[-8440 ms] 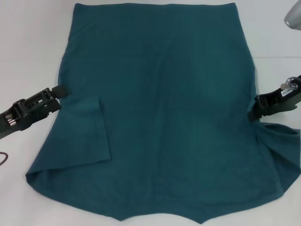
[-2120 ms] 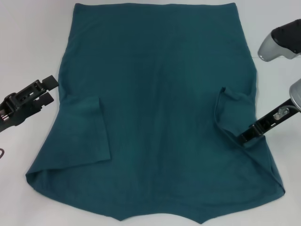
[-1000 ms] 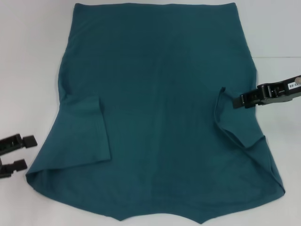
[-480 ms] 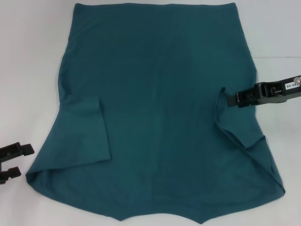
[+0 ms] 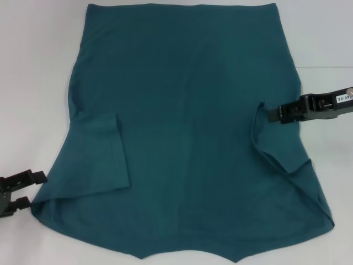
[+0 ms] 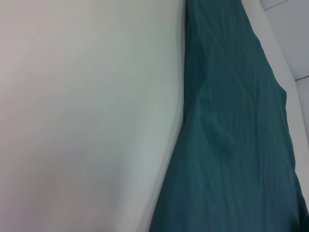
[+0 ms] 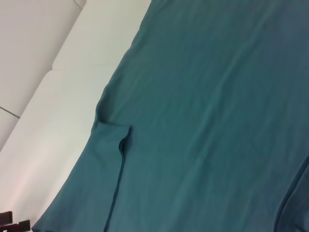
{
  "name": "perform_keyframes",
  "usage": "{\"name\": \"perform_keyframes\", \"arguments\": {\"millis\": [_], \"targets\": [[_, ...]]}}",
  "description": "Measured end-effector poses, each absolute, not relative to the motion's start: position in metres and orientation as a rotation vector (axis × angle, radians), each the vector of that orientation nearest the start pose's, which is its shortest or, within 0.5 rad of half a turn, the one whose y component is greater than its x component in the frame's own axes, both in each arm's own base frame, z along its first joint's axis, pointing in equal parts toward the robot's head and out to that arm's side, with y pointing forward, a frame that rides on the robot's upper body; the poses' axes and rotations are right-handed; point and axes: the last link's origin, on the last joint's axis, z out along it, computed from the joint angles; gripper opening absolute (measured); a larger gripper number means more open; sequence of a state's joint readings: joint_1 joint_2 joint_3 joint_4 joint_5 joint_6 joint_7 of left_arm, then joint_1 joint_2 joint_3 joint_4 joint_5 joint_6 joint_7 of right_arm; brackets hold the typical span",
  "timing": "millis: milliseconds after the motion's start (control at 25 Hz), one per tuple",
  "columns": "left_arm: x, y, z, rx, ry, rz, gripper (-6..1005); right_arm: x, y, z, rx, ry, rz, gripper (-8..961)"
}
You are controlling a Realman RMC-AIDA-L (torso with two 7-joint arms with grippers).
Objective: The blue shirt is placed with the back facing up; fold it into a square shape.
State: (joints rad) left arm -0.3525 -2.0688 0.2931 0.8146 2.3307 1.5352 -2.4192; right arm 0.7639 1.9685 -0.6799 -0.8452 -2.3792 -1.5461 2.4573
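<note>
The blue shirt (image 5: pixel 187 132) lies flat on the white table, with both sleeves folded inward onto the body. My left gripper (image 5: pixel 25 190) is at the near left, open, its two fingers (image 5: pixel 32 177) just off the shirt's near-left corner and holding nothing. My right gripper (image 5: pixel 276 113) hovers over the shirt's right edge, beside the top of the folded right sleeve (image 5: pixel 276 149). The left wrist view shows the shirt's edge (image 6: pixel 231 145) against the table. The right wrist view shows the shirt body (image 7: pixel 203 96), the folded left sleeve (image 7: pixel 108 164) and the left gripper (image 7: pixel 12 226) far off.
White table (image 5: pixel 33 83) shows on both sides of the shirt. The shirt's near edge reaches the bottom of the head view. The table's far edge (image 7: pixel 58 63) shows in the right wrist view.
The right gripper pulled the right sleeve inward, let it go and rose beside it. The left gripper left the folded left sleeve and moved down to the shirt's near-left corner.
</note>
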Motion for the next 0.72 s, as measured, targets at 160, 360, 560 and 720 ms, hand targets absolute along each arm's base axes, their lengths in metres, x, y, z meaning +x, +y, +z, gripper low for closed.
{"name": "perform_keyframes", "arguments": {"millis": [160, 360, 560, 720], "targets": [[-0.3758, 0.2715, 0.0619, 2.132, 2.635, 0.907, 959, 0.2263, 0.4024, 0.0647, -2.391, 1.581, 0.293, 482], [-0.3781, 0.2710, 0.0625, 2.113, 2.660, 0.918, 959, 0.2268, 0.4024, 0.0653, -2.389, 1.580, 0.293, 482], [-0.3769, 0.2722, 0.0612, 2.116, 2.654, 0.913, 959, 0.2271, 0.4026, 0.0654, -2.386, 1.580, 0.294, 483], [-0.3774, 0.2728, 0.0593, 2.113, 2.658, 0.912, 958, 0.2272, 0.4027, 0.0655, -2.385, 1.579, 0.294, 483]]}}
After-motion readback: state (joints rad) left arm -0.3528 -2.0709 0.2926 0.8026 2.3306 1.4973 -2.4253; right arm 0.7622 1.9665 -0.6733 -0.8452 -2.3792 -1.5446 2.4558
